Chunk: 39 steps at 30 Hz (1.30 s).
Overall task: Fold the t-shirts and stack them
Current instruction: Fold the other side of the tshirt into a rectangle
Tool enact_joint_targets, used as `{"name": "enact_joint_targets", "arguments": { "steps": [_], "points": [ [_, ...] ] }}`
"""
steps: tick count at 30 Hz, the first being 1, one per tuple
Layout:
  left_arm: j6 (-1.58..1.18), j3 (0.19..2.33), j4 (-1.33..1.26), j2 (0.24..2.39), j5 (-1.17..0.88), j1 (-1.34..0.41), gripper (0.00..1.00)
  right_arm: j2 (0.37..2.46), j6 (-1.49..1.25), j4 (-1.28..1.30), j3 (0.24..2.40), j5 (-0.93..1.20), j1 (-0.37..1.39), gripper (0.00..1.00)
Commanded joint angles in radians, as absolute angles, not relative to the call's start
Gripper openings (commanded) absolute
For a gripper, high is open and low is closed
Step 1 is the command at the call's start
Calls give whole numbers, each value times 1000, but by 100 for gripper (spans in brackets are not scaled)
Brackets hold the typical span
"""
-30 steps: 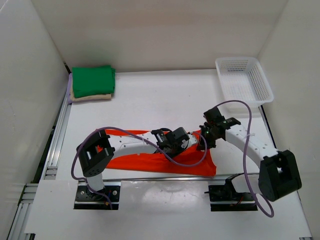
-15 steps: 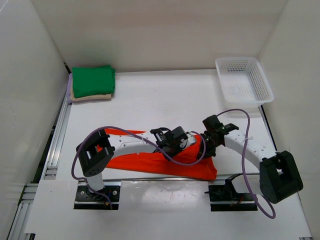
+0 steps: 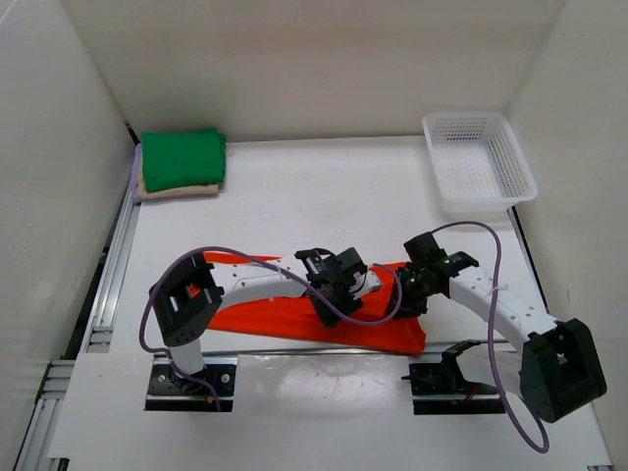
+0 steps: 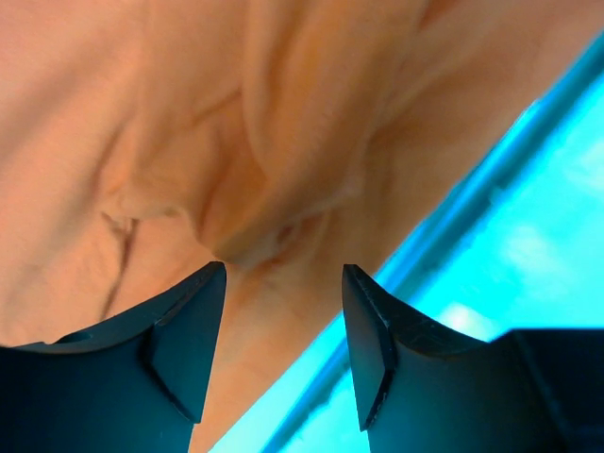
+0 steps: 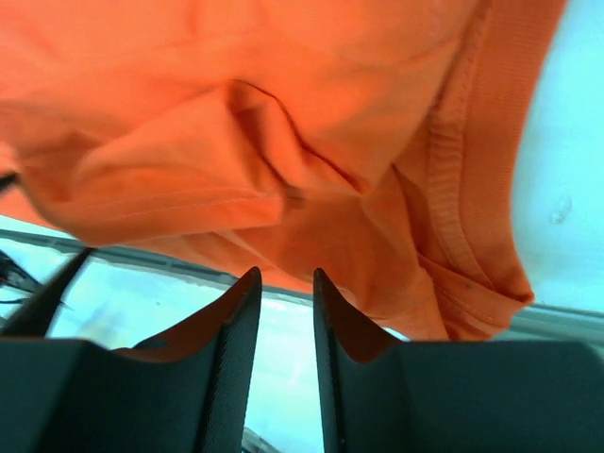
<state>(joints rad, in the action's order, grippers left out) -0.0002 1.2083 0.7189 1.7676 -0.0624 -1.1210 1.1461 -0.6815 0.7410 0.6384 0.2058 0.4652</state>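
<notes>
The bright orange-red t-shirt (image 3: 265, 312) lies crumpled along the near edge of the table. My left gripper (image 3: 361, 285) hovers over its right part. In the left wrist view it (image 4: 283, 283) is open, with wrinkled orange cloth (image 4: 236, 142) just beyond the fingertips and nothing between them. My right gripper (image 3: 404, 292) sits close by at the shirt's right end. Seen from its wrist camera it (image 5: 286, 283) is open by a narrow gap over the shirt (image 5: 283, 113) near the ribbed collar (image 5: 453, 189), holding nothing. The green t-shirt (image 3: 183, 157) lies folded on the tan one (image 3: 179, 189) at the far left.
A white lattice basket (image 3: 481, 157) stands at the far right corner. White walls close in the table on three sides. An aluminium rail (image 3: 110, 275) runs along the left edge. The two grippers are very close together above the shirt.
Both grippers have opened and let go of the orange-red shirt. The right arm has swung nearer and lower, and the cloth has settled onto the table.
</notes>
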Motion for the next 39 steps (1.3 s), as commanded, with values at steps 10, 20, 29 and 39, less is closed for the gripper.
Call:
{"name": "enact_joint_targets", "arguments": {
  "steps": [10,20,29,39],
  "points": [
    [0,1337,873,1675,-238,-1049,65,1238,-753,585,638,198,466,42],
    [0,1378,802,1769,-176,-1101,70,1341,-787,575,637,235,466,34],
    [0,1336,749,1842,-77,-1101,61,1341,-787,584,637,235,466,0],
    [0,1325,739,1812,-34,-1101,11,1186,-787,676,637,204,416,0]
  ]
}}
